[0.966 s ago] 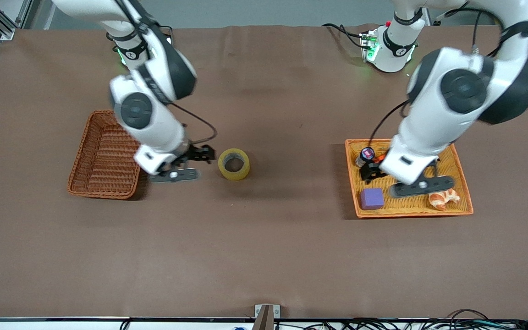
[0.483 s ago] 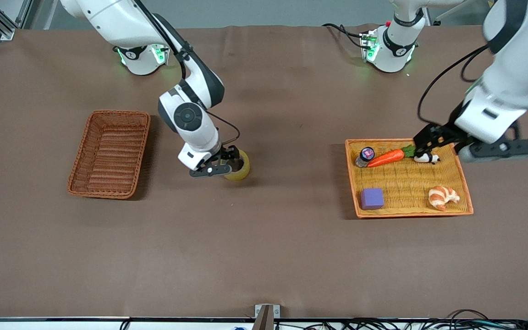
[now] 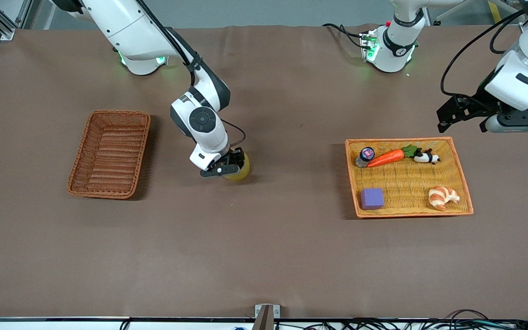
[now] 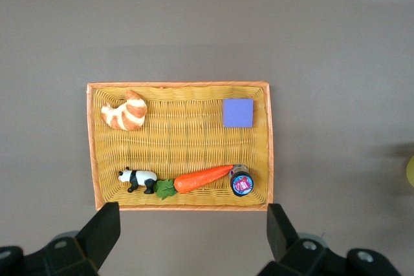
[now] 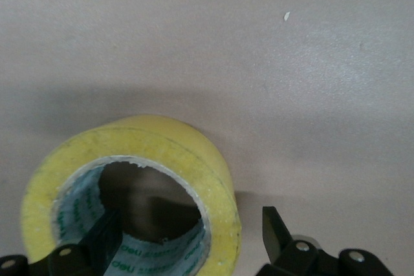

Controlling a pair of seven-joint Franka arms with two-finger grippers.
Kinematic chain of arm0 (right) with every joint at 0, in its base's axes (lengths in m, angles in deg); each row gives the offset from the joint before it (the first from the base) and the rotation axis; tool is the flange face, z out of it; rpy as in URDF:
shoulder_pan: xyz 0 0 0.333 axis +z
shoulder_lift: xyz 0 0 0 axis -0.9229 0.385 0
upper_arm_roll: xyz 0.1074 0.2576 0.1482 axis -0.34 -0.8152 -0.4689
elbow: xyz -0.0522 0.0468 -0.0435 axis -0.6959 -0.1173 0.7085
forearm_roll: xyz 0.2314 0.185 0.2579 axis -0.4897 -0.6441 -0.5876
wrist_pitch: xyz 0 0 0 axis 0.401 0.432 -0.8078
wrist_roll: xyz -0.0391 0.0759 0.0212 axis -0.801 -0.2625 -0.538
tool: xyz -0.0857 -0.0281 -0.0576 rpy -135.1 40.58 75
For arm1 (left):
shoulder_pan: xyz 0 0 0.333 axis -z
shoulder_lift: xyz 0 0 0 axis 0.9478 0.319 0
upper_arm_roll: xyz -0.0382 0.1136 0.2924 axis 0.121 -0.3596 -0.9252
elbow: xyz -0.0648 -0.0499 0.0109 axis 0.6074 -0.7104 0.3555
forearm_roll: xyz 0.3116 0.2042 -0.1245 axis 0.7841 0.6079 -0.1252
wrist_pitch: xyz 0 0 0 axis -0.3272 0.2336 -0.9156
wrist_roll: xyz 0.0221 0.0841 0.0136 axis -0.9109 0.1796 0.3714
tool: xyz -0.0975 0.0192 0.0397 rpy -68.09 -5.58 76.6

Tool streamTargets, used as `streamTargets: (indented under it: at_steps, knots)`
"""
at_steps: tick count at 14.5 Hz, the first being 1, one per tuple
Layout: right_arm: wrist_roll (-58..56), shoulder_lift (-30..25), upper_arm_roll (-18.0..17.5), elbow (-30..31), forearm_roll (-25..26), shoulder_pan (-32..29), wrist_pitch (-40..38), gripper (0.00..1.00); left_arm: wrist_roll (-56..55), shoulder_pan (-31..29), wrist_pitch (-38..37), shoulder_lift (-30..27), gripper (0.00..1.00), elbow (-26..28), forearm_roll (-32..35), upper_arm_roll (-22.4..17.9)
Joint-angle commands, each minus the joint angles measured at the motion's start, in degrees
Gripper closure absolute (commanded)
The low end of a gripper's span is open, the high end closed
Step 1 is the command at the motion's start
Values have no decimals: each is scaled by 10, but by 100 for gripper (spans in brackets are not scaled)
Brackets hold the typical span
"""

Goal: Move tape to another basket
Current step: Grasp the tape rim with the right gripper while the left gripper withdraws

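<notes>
We are seeing right gripper point(image 3: 230, 166) straddling tape point(image 3: 240, 168), fingers spread, beside basket point(image 3: 109, 153) | left gripper point(image 4: 191, 237) hanging released.

Two arms, each with one gripper: the right gripper point(image 3: 227, 166) and the left gripper point(image 3: 468, 112). One tape point(image 3: 241, 168). One basket point(image 3: 109, 153) and one tray point(image 3: 461, 167) (two woven holders in all). In the tray lie five things, one of each: carrot point(image 3: 387, 157), panda point(image 3: 426, 157), croissant point(image 3: 443, 195), purple block point(image 3: 372, 198), small jar point(image 3: 365, 156).
</notes>
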Motion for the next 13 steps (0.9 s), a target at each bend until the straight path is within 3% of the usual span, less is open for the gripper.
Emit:
streamTargets:
  at_steps: [1, 4, 5, 8, 13]
  knots:
    - [18, -3, 1, 1, 17, 2, 3, 67, 26, -1, -10, -8, 0, 13, -13, -15]
    - [32, 2, 1, -1, 17, 4, 1, 96, 73, -1, -14, -3, 0, 10, -17, -18]
    - [56, 3, 1, -3, 20, 6, 1, 100, 68, -1, -14, -1, 0, 10, -17, -18]
    - [63, -3, 1, -7, 35, -2, -19, 100, 77, 0, -14, -2, 0, 10, -17, -17]
    - [56, -82, -4, -96, 29, -71, -245, 100, 78, -1, -14, -1, 0, 13, -34, -18]
